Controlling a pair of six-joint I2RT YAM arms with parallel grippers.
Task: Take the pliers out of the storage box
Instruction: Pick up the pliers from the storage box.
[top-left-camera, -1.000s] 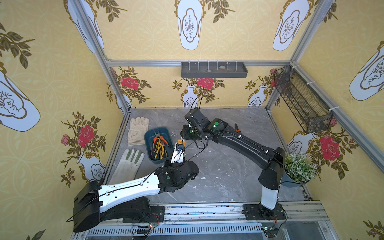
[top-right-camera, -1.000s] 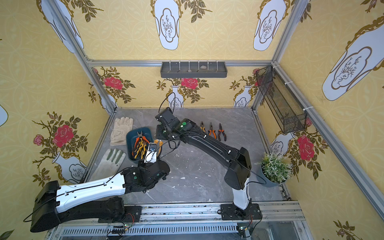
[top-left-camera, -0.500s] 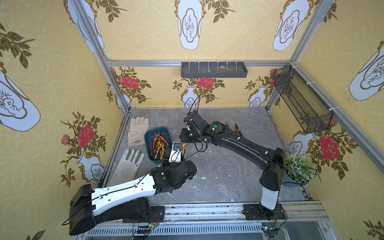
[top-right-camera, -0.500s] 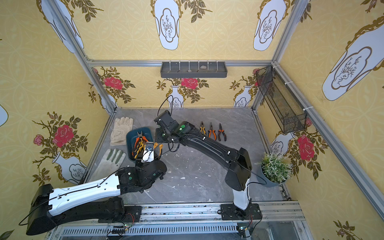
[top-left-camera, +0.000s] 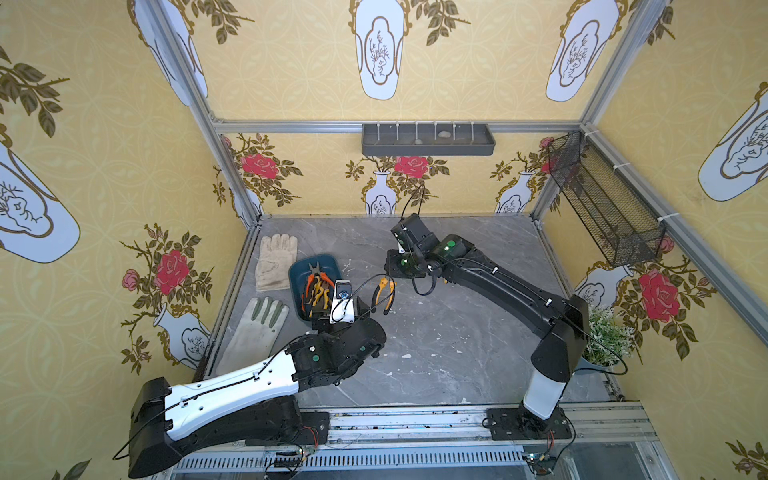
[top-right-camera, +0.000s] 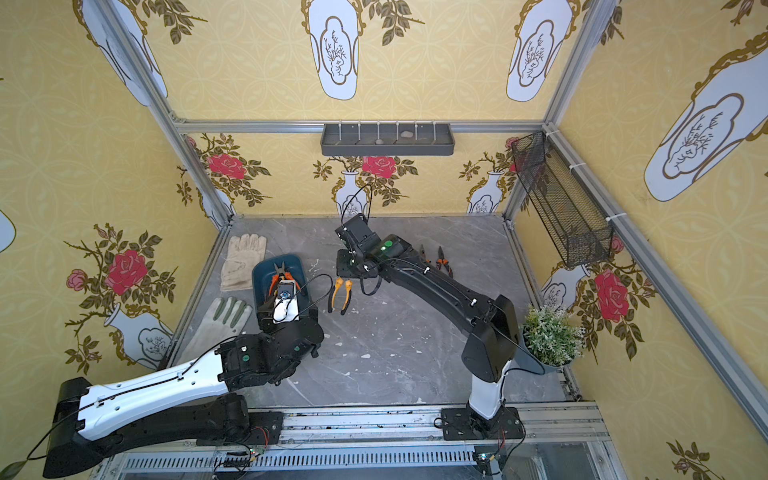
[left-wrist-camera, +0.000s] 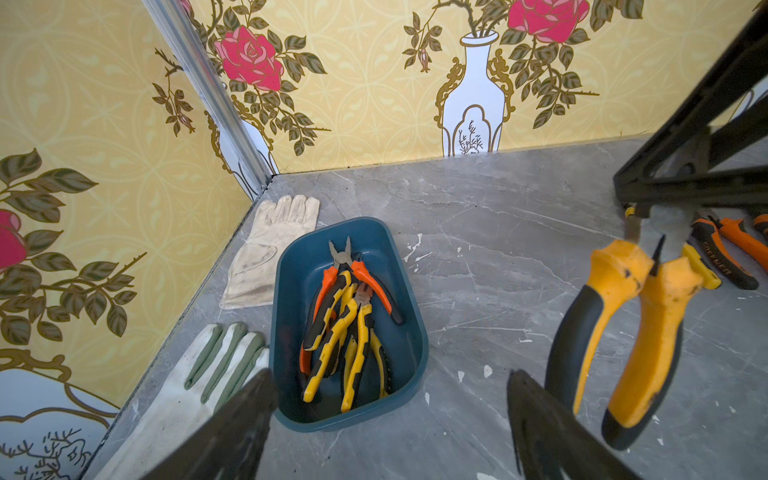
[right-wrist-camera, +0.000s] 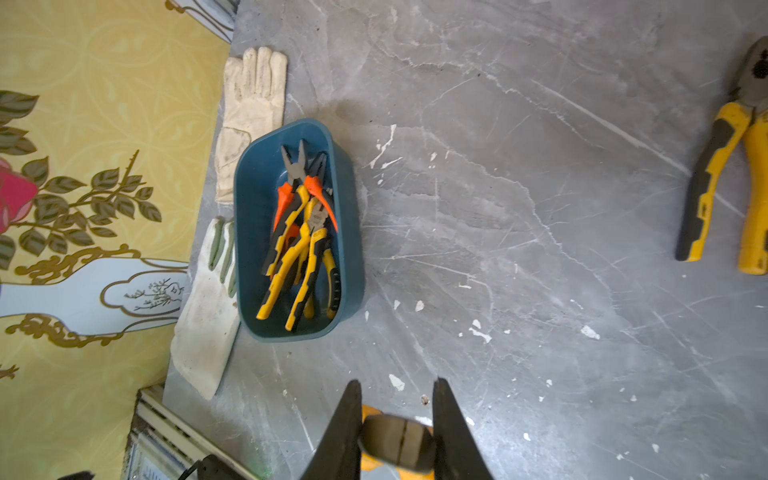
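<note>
The dark teal storage box (left-wrist-camera: 291, 266) sits at the table's left and holds several pliers (left-wrist-camera: 345, 316) with yellow-and-black or orange-and-black handles, seen also in the right wrist view as pliers (right-wrist-camera: 299, 241) in the box (right-wrist-camera: 249, 187). My left gripper (left-wrist-camera: 390, 376) stands wide open and empty just in front of the box's near end. My right gripper (right-wrist-camera: 397, 382) is shut on the metal head of a yellow-and-black pliers (left-wrist-camera: 623, 324), which hangs handles down above the table right of the box in both top views (top-left-camera: 384, 293) (top-right-camera: 341, 295).
Two work gloves (top-left-camera: 276, 259) (top-left-camera: 257, 328) lie left of the box. More pliers (top-right-camera: 444, 262) lie on the table behind the right arm, one yellow-handled (right-wrist-camera: 723, 174). A potted plant (top-left-camera: 602, 336) stands at the right; a mesh basket (top-left-camera: 602, 199) and grey tray (top-left-camera: 428, 139) hang on the walls.
My left gripper has opened, let go of the yellow-and-black pliers and risen a little. The right gripper now holds those pliers alone and has carried them slightly to the right.
</note>
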